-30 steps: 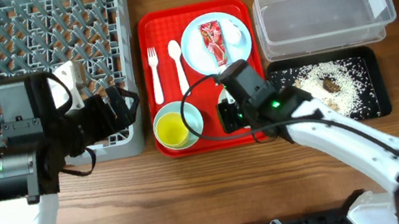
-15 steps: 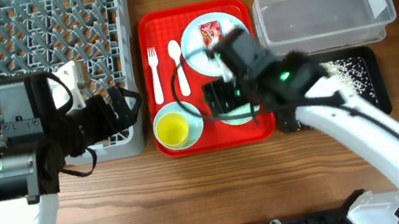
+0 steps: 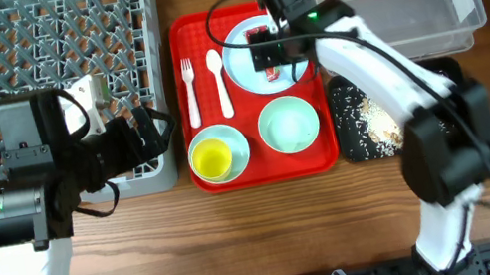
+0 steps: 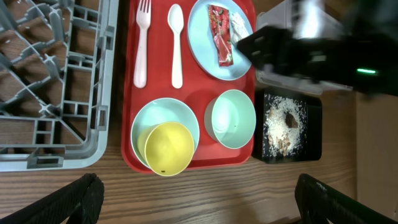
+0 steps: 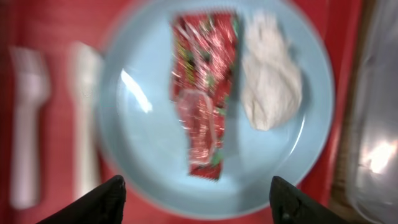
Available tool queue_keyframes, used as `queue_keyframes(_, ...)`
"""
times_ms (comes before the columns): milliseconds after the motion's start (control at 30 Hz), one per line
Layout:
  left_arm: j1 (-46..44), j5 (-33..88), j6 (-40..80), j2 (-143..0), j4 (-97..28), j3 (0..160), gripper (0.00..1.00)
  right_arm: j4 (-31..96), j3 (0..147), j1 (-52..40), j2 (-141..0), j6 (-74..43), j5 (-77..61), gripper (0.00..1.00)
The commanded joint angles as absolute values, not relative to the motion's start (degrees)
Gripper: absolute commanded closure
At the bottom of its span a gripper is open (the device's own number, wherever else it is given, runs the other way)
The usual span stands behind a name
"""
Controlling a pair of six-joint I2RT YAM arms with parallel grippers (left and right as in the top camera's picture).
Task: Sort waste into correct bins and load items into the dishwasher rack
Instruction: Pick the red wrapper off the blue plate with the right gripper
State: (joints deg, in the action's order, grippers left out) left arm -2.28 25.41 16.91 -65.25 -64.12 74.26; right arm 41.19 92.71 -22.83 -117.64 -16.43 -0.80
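Observation:
The pale blue plate lies at the back of the red tray with the red-and-white wrapper and a white crumpled wad on it. My right gripper hovers open just above the plate, its fingertips on either side of the wrapper's near end, holding nothing. One empty pale blue bowl sits on the tray. A second bowl holds the yellow cup. Fork and spoon lie side by side. My left gripper is open at the rack's front right corner.
The clear tub stands at the back right. In front of it the black tray holds brownish scraps and white crumbs; my right arm covers part of it in the overhead view. Bare wood runs along the table's front edge.
My right gripper has opened and swung from the front of the red tray back to above the plate, uncovering the empty bowl. The left arm has not moved.

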Motion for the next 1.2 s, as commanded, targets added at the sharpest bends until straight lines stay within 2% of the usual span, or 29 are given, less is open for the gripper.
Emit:
queue_keyframes(0, -2.02, 26.13, 17.19, -65.06, -64.12, 74.94, 0.00, 40.62, 93.34, -23.07, -122.58, -12.84, -2.90, 0.29)
queue_keyframes(67, -2.02, 26.13, 17.17, -65.06, -64.12, 74.94, 0.00, 40.40, 93.32, -23.07, -124.09, -12.91, -3.05, 0.33)
queue_keyframes(100, -2.02, 26.13, 17.19, -65.06, -64.12, 74.94, 0.00, 40.36, 93.32, -23.09, -124.51, -13.41, -3.07, 0.43)
queue_keyframes(133, -2.02, 26.13, 17.19, -65.06, -64.14, 74.94, 0.00, 40.34, 93.32, -23.16, -124.86, -13.98, -3.07, 0.49)
queue_keyframes(167, -2.02, 26.13, 17.19, -65.06, -64.12, 74.94, 0.00, 40.32, 93.32, -23.20, -125.12, -14.41, -3.33, 0.63)
queue_keyframes(233, -2.02, 26.13, 17.19, -65.06, -64.12, 74.94, 0.00, 40.27, 93.32, -23.24, -125.40, -15.22, -3.68, 0.80)
queue_keyframes(267, -2.02, 26.13, 17.19, -65.06, -64.12, 74.94, 0.00, 40.23, 93.32, -23.24, -125.47, -15.22, -3.70, 0.92)
queue_keyframes(300, -2.02, 26.13, 17.19, -65.06, -64.12, 74.94, 0.00, 40.16, 93.32, -23.24, -125.47, -15.35, -3.70, 0.96)
queue_keyframes(433, -2.02, 26.13, 17.17, -65.06, -64.12, 74.94, 0.00, 41.19, 93.56, -23.09, -123.24, -16.58, -3.95, 0.96)
queue_keyframes(633, -2.02, 26.13, 17.19, -65.06, -64.12, 74.94, 0.00, 39.81, 94.85, -22.31, -108.79, -16.51, -3.81, 0.96)
queue_keyframes(767, -2.02, 26.13, 17.17, -65.06, -64.12, 74.94, 0.00, 40.38, 94.85, -19.79, -103.02, -16.53, 1.76, 0.96)
queue_keyframes(933, -2.02, 26.13, 17.19, -65.06, -64.12, 74.94, 0.00, 43.42, 94.72, -13.91, -103.15, -15.75, 8.78, 0.96)
queue_keyframes(1067, -2.02, 26.13, 17.19, -65.06, -64.12, 74.94, 0.00, 42.39, 94.48, -6.55, -104.55, -15.00, 9.21, 0.96)
queue_keyframes(1167, -2.02, 26.11, 17.19, -65.06, -64.12, 74.94, 0.00, 41.76, 94.48, -2.44, -104.71, -11.94, 0.91, 0.96)
